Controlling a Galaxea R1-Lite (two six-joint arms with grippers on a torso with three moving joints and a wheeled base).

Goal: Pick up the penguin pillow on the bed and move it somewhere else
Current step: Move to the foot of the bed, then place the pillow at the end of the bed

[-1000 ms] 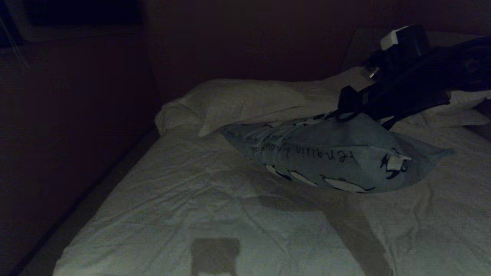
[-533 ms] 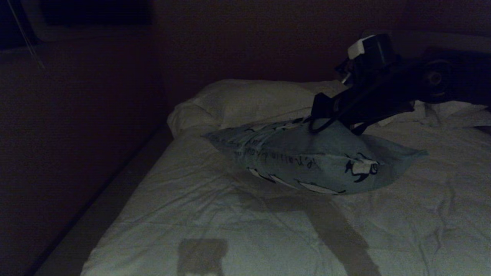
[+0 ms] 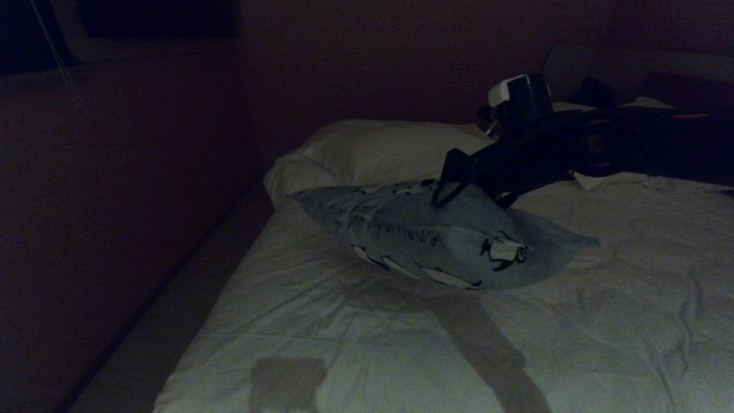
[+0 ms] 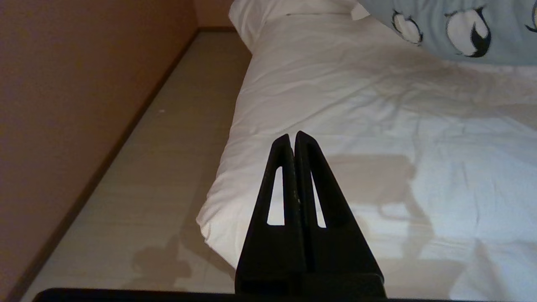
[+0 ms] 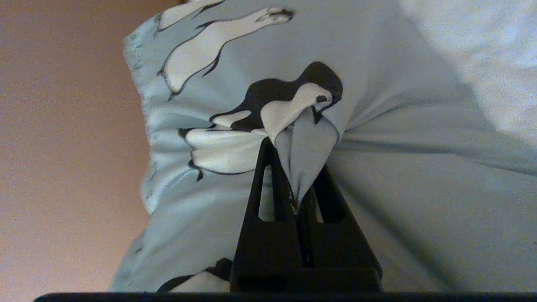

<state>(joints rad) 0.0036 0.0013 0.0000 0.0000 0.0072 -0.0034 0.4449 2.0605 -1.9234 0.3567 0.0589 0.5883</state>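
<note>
The grey-blue penguin pillow hangs a little above the bed, throwing a shadow on the white duvet. My right gripper reaches in from the right and is shut on a pinched fold of its top fabric. In the right wrist view the fold of the pillow bunches between the fingers of the right gripper. My left gripper is shut and empty, parked low over the bed's near left corner. The pillow's underside shows beyond it.
A plain white pillow lies at the head of the bed behind the penguin pillow. A dark wall runs along the left, with a strip of floor between it and the bed. Dark items sit on a nightstand at the back right.
The whole head view has shifted, so the camera moved. Against the bed, my right gripper has carried the penguin pillow leftward, towards the bed's left side.
</note>
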